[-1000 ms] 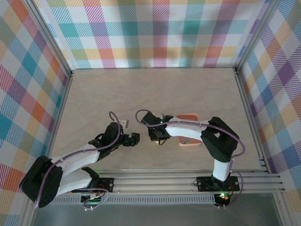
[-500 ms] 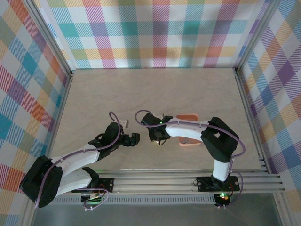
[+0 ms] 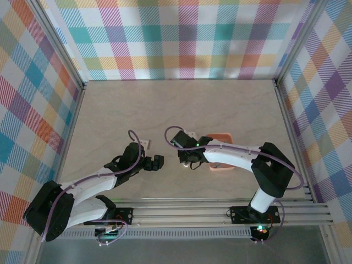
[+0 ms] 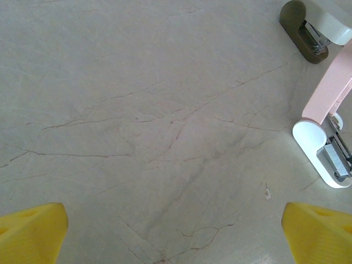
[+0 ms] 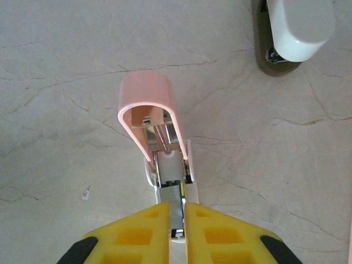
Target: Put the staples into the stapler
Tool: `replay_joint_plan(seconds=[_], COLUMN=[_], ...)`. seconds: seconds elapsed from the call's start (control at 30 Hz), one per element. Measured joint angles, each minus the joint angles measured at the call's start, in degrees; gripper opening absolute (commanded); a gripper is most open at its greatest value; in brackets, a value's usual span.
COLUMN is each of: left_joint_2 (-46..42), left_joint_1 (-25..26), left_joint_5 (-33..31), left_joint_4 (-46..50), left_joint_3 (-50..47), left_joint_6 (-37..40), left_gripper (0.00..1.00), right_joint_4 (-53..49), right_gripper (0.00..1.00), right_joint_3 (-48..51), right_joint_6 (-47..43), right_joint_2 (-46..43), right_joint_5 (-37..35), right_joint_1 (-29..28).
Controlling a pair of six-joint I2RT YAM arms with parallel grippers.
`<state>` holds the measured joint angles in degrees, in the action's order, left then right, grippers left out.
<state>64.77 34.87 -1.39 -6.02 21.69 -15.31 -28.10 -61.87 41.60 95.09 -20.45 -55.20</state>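
Note:
The pink stapler (image 5: 146, 93) lies on the table with its lid swung up, its whitish base and metal channel exposed. A grey strip of staples (image 5: 177, 197) sits in that channel, and my right gripper (image 5: 177, 213) is shut above its near end. In the top view the right gripper (image 3: 189, 159) is at table centre, just left of the tray. My left gripper (image 4: 175, 231) is open over bare table, with the stapler (image 4: 329, 93) and its staples (image 4: 336, 159) to its right. In the top view the left gripper (image 3: 157, 163) is a short way left of the right one.
A salmon-orange tray (image 3: 223, 159) sits just right of the right gripper. A second stapler, grey-white with a dark base, stands on the table beyond the stapler, also seen from the left wrist. Plaid walls enclose the table (image 3: 176, 110).
The right gripper has closed the last bit and risen above the staple strip, and the right arm has shifted slightly to the right. The left arm has stayed still and open.

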Motion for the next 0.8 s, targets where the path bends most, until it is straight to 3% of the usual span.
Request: replay_joint_plan(seconds=[0.33,0.8], left_joint_2=[0.15,-0.02], left_joint_1=[0.35,0.35], left_joint_5=[0.02,-0.22], left_joint_4=[-0.11,-0.07], left_joint_3=[0.0,0.0], left_joint_6=[0.0,-0.02], left_gripper=[1.0,1.0], right_joint_4=[-3.74,-8.92], right_gripper=[0.25,0.28], right_joint_3=[-4.39,-9.88], right_joint_6=[-0.35,-0.55], right_joint_2=[3.41,10.84], right_joint_5=[1.2,2.12], right_joint_1=[-0.15,-0.42])
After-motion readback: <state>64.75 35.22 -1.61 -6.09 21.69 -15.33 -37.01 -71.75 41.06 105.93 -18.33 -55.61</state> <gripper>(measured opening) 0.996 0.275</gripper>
